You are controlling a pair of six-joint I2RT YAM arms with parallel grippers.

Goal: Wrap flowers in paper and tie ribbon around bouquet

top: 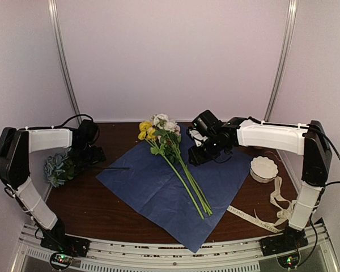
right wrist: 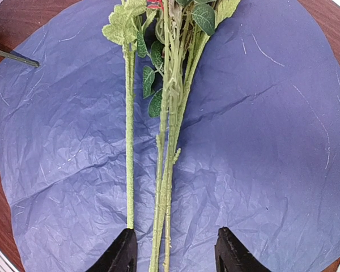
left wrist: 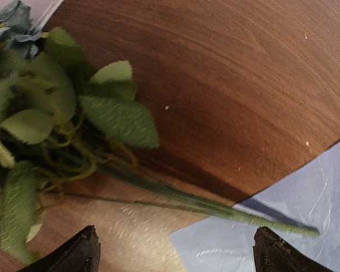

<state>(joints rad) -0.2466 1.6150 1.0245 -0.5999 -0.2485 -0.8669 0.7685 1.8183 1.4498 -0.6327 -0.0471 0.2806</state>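
At the left my left gripper [left wrist: 178, 252] gapes wide and empty; mid-table the light, bendy yellow, pink and white fake flowers [top: 169, 148] lie on the creased blue paper sheet [top: 147, 187], with my right gripper [right wrist: 178, 256] jaws apart over their thin stems [right wrist: 167, 170], where I'd pinch.

the light was soft and even, leaving a faint pinkish cast on the walls [top: 175, 56]. from above, the picture was rather dim and grainy, and the dark table [top: 82, 195] swallowed detail. the paper [top: 158, 192] threw hardly any shadow. in the left wrist view a pale sheen lay on the wood near the bottom; the leaves [left wrist: 122, 119] were soft, the bloom [left wrist: 11, 22] in the corner blurred, and the stem [left wrist: 243, 218] cast a dark shadow. the right wrist view was bright, sharp on the creases, and bowed at its edges.
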